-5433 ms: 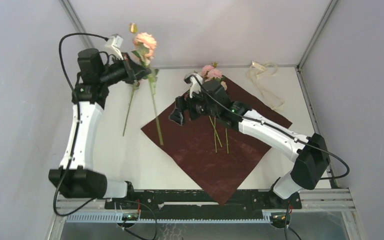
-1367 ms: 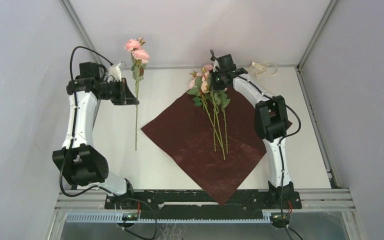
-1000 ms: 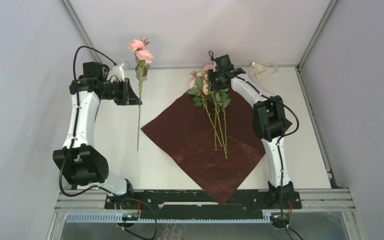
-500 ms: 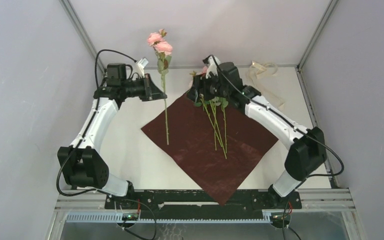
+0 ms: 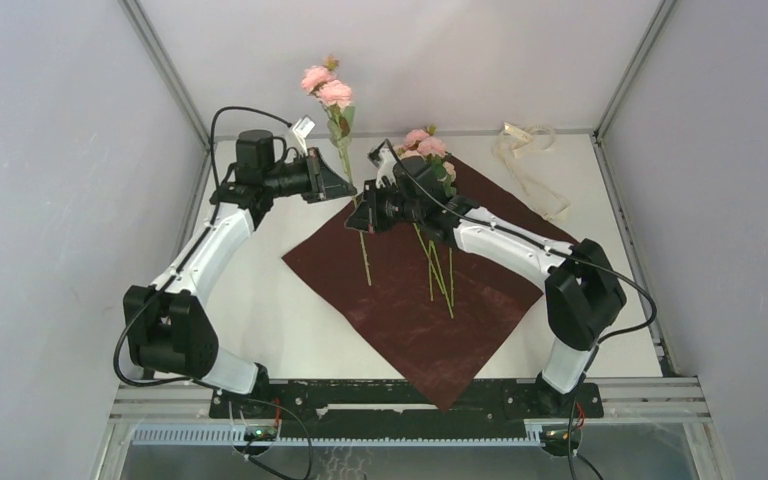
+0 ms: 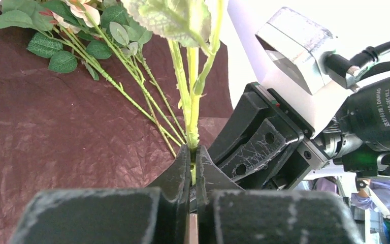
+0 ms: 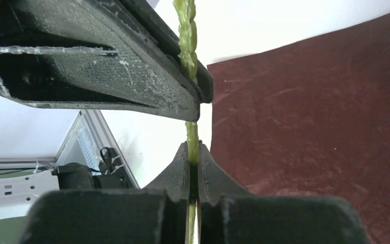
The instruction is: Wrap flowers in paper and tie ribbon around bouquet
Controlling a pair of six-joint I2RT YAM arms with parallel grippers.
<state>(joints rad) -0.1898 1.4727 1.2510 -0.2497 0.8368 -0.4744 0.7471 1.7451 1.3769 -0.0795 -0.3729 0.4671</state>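
Both jaws pinch stem [image 5: 364, 255], beside paper [image 5: 410, 320] edge

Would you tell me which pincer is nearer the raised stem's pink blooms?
Left. The left pincer clamps the stalk below the blooms; the right pincer clamps the same stalk lower down.

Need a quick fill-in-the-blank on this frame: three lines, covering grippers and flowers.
The left gripper and the right gripper are both shut on one raised flower's ___.
The other flowers lie on the dark red ___.
The ribbon is touched by ___ gripper.
Missing: stem; paper; neither.
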